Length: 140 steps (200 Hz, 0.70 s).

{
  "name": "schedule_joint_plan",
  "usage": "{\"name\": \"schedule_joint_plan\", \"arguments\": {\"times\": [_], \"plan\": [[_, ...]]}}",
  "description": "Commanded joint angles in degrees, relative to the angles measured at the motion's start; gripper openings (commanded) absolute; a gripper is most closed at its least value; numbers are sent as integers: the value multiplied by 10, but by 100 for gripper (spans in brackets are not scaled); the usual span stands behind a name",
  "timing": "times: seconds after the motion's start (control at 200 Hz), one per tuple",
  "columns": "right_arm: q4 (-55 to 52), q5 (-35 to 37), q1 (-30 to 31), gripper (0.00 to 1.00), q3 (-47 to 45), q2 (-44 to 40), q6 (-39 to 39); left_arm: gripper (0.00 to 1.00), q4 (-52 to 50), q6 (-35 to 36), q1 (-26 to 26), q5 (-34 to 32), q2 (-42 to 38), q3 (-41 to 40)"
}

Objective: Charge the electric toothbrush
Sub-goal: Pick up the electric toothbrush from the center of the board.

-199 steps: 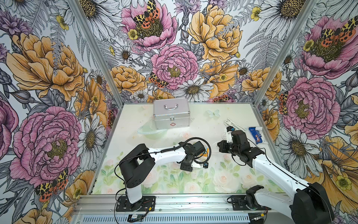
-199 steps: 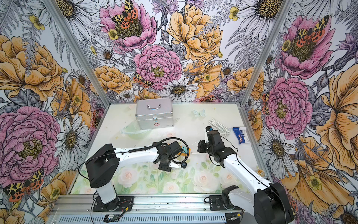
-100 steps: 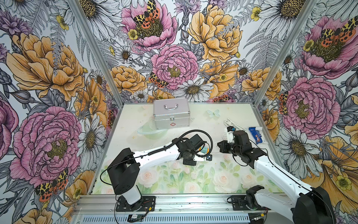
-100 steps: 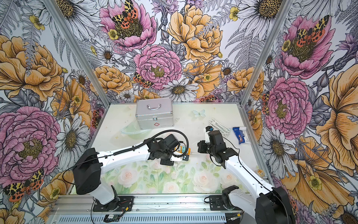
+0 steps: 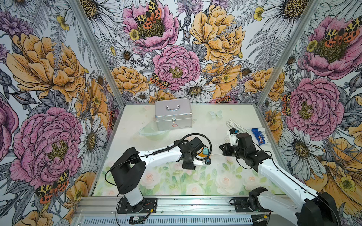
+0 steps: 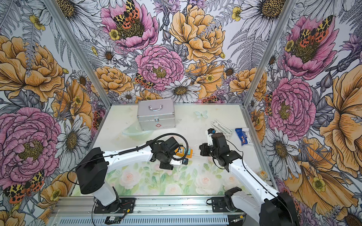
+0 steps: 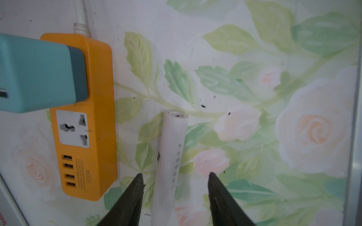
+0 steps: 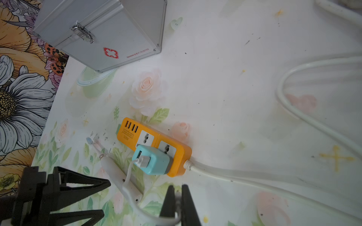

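Electric toothbrush (image 7: 172,156): lies flat on the table (image 5: 195,182), just beside the orange power strip (image 7: 101,137) and roughly parallel to it, not touching. The blunt end of the handle shows a small dark opening. A row of small marks runs along the handle. In the right wrist view the bristle head points away from the strip's cord end.

Left gripper (image 7: 175,173): fingers apart, one on each side of the toothbrush handle, with a visible gap on both sides. No contact with the handle observed.

Right gripper (image 8: 177,187): fingers together, clamped on the thin white cable (image 8: 127,176). The cable runs from the teal adapter (image 8: 154,160), passes over the toothbrush handle and loops back up between the fingers. The cable's free end is hidden by the fingers.

Teal adapter: seated in a socket of the power strip. The neighbouring sockets and the four small ports are unoccupied.

Power strip cord (image 8: 235,174): thick, white, runs off across the table toward the right side.

Other items: silver case (image 5: 173,115) with a red cross at the back of the table, and a blue packet (image 5: 258,135) near the right wall, both well apart from the toothbrush.
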Motion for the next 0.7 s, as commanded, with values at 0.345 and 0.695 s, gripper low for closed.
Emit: {"name": "schedule_joint_plan", "arguments": {"times": [0.345,0.695], "plan": [[-1,5,-6,0,8,-11,-10,62,-2,7,30,20,63,32],[-1,9,-7,0,11,-11,-11,57,-2,6,33,23,107,26]]}}
